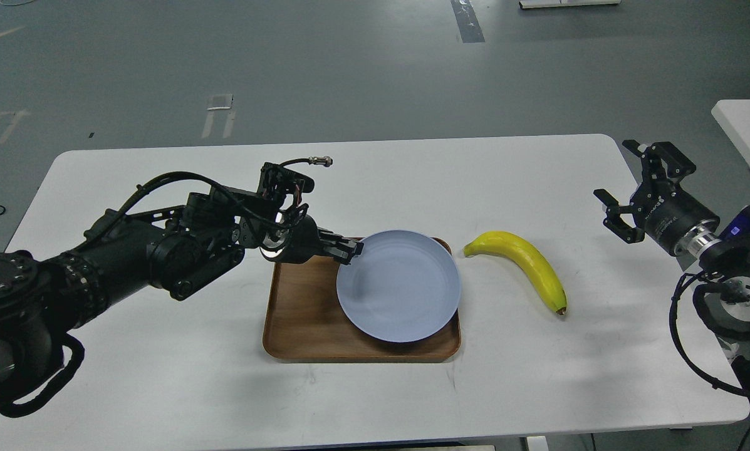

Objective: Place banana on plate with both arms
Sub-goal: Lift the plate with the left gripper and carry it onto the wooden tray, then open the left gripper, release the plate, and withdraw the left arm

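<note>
The tray point(299, 326) sat nearest on the counter point(161, 388), holding only the plate point(400, 288), which was bare. The left claw point(348, 248) was at the plate's left rim, seemingly pinching it, though I couldn't tell for certain. The banana point(525, 263) lay on the counter just right of the plate. The right claw point(625, 188) hung released, well right of the plate. Setting the plate down seemed underway; next, the right claw must reach the banana.

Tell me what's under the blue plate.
A brown wooden tray sits under the plate, on the white table. The tray surface beneath the plate is hidden.
</note>
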Controlling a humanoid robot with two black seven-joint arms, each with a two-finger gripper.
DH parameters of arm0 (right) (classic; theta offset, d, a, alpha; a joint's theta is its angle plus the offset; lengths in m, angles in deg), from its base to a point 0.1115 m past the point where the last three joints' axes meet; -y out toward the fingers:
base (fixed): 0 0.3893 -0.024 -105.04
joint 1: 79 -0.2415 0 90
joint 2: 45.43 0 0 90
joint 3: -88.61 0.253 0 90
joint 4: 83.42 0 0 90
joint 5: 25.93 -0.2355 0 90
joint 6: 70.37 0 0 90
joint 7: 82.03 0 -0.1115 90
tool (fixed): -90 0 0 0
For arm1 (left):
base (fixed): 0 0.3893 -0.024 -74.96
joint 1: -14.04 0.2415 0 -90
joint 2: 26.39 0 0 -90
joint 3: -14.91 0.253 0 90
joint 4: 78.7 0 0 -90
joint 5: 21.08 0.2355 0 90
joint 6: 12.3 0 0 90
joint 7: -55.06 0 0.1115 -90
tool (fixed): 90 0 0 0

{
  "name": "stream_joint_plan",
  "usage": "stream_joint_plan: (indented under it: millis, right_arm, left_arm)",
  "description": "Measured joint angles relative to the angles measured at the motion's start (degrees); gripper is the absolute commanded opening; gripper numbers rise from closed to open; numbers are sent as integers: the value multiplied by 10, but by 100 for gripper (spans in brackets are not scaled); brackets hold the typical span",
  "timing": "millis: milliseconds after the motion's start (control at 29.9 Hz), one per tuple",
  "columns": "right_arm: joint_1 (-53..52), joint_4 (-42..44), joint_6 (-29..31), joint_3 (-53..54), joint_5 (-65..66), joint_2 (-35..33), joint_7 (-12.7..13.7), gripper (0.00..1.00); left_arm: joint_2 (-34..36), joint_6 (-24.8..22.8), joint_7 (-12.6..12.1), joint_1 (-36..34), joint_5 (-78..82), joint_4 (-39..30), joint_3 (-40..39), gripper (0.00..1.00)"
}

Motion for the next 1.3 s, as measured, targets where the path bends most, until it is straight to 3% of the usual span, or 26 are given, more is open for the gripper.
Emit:
stream_joint_plan:
  millis: [134,167,201,234,267,301,635,769,970,1137,1304]
  right_arm:
    - [1,0,0,0,0,0,0,100]
    - [1,0,0,0,0,0,0,100]
    - [1,0,0,0,0,0,0,100]
    - [1,0,0,0,0,0,0,100]
    - [2,0,0,0,0,0,0,100]
    - [2,0,0,0,0,0,0,100]
    - [3,1,0,0,0,0,0,100]
    - [1,1,0,0,0,0,0,100]
    - [3,2,0,0,0,0,0,100]
    - [4,2,0,0,0,0,0,100]
    - [4,-3,0,0,9,-1,0,100]
  left_arm:
    - [0,-2,0,-3,0,0,13,0]
    - [0,-2,1,-3,0,-1,14,6]
    - [0,-2,1,-3,0,-1,14,28]
    - [0,-3,1,-3,0,-1,14,43]
    - [0,-3,1,-3,0,-1,14,74]
    - [0,-3,1,-3,-1,0,14,95]
    - [10,-3,3,-26,-83,0,7,98]
    - [29,-6,4,-43,-222,-4,3,98]
    - [83,-27,4,-39,-577,-16,-41,98]
    - [152,-64,4,23,-769,-16,-94,98]
    - [187,-66,4,126,-824,-15,-209,98]
